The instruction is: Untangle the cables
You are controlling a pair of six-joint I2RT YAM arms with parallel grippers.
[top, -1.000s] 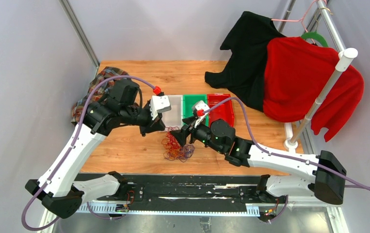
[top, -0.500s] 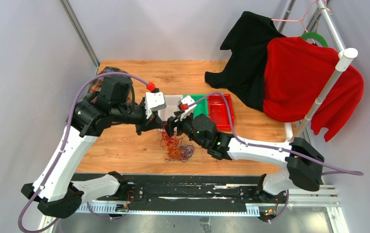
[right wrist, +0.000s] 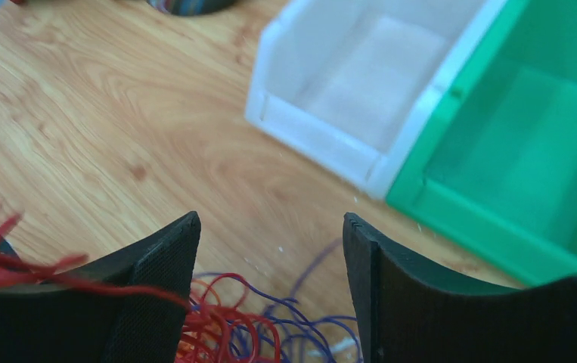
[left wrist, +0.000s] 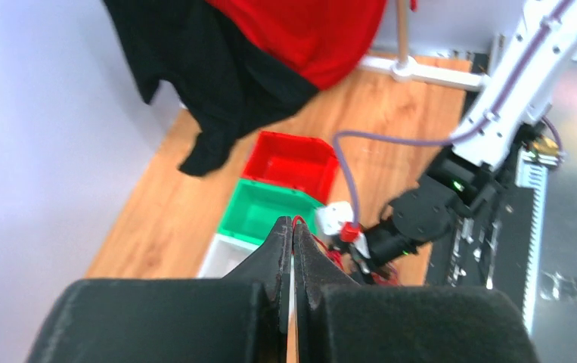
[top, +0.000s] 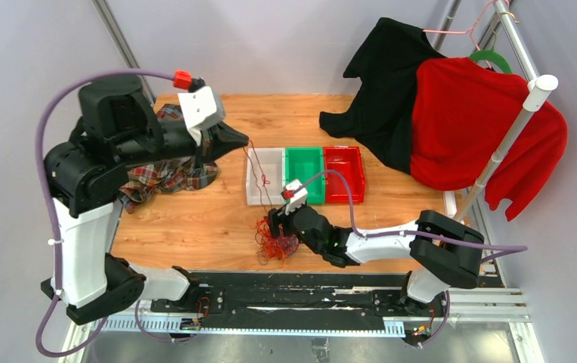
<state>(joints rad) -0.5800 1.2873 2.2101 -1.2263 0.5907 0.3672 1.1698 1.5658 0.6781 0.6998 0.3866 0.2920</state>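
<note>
The cables [top: 274, 243] lie as a tangle of red, orange and purple strands on the wooden table, near the front. My left gripper [top: 243, 142] is raised high at the back left and shut on one red cable [top: 259, 178], which hangs in two loose strands down into the tangle. In the left wrist view the pressed-together tips [left wrist: 293, 223] hold a small red loop [left wrist: 299, 220]. My right gripper [top: 274, 224] is open just above the tangle. In the right wrist view its wide-apart fingers [right wrist: 270, 227] frame red and purple strands [right wrist: 224, 325], and one red strand crosses the left finger [right wrist: 156, 272].
White [top: 252, 198], green [top: 304, 198] and red [top: 343, 198] bins stand in a row behind the tangle. A plaid cloth [top: 164, 174] lies at the left under my left arm. Black [top: 391, 91] and red [top: 474, 121] garments hang on a rack at the right.
My left arm has risen, drawing a red strand up out of the tangle. My right arm has moved toward the near edge, over the tangle.
</note>
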